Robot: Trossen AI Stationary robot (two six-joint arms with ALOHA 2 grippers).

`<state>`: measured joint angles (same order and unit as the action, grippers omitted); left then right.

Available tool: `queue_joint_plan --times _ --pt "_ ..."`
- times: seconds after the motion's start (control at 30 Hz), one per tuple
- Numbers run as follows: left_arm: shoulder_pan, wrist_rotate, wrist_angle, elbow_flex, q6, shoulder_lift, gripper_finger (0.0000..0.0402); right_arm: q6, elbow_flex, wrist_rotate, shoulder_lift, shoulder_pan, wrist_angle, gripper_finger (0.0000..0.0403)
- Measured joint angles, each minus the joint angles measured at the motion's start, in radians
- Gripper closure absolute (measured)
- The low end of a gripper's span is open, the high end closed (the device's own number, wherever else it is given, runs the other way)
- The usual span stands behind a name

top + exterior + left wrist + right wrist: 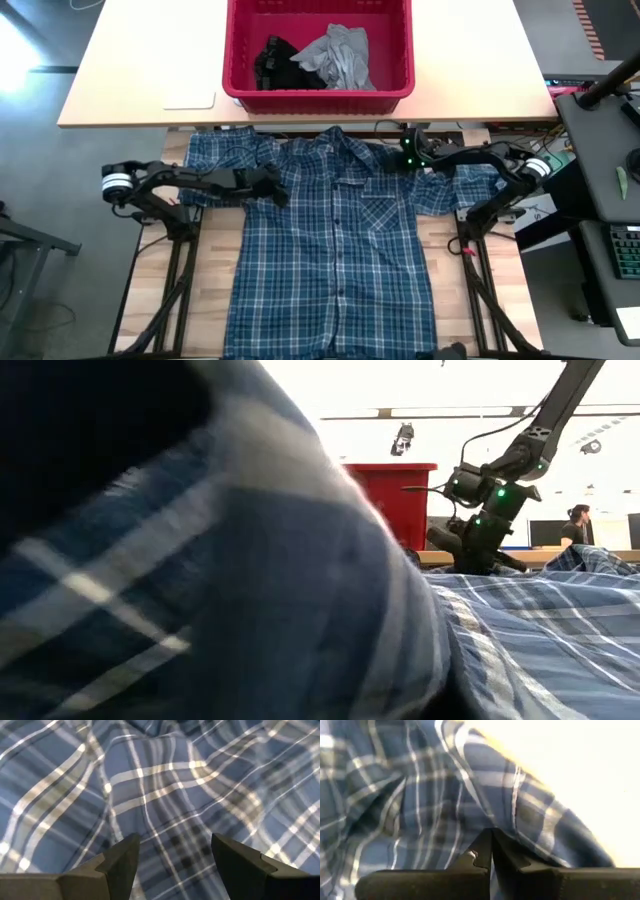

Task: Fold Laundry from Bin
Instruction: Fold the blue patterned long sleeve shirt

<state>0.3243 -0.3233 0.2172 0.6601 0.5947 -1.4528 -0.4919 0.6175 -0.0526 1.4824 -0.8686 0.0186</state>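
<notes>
Currently we see the blue-and-white plaid button shirt spread flat on the wooden table below the red plastic bin, left gripper open over its shoulder, right gripper closed at the other, so the sleeve fold probably comes next.

You see wooden table, plaid shirt spread flat across it; at 12 o'clock, red bin on pale table.
</notes>
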Motion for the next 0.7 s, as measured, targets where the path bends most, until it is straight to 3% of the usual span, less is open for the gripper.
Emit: queue_joint_plan --times 0.13,0.4,0.7 --pt "0.006 0.0 0.039 -0.002 0.005 -0.013 0.0169 0.012 0.027 -0.038 -0.05 -0.037 0.001 0.0394" --pt "0.006 -0.002 0.033 -0.002 -0.009 -0.022 0.0169 0.286 0.101 -0.301 -0.122 -0.017 0.059 0.0394" --pt "0.007 -0.009 0.026 0.0 -0.044 -0.02 0.0169 0.418 0.177 -0.288 0.027 0.16 0.1 0.0394"
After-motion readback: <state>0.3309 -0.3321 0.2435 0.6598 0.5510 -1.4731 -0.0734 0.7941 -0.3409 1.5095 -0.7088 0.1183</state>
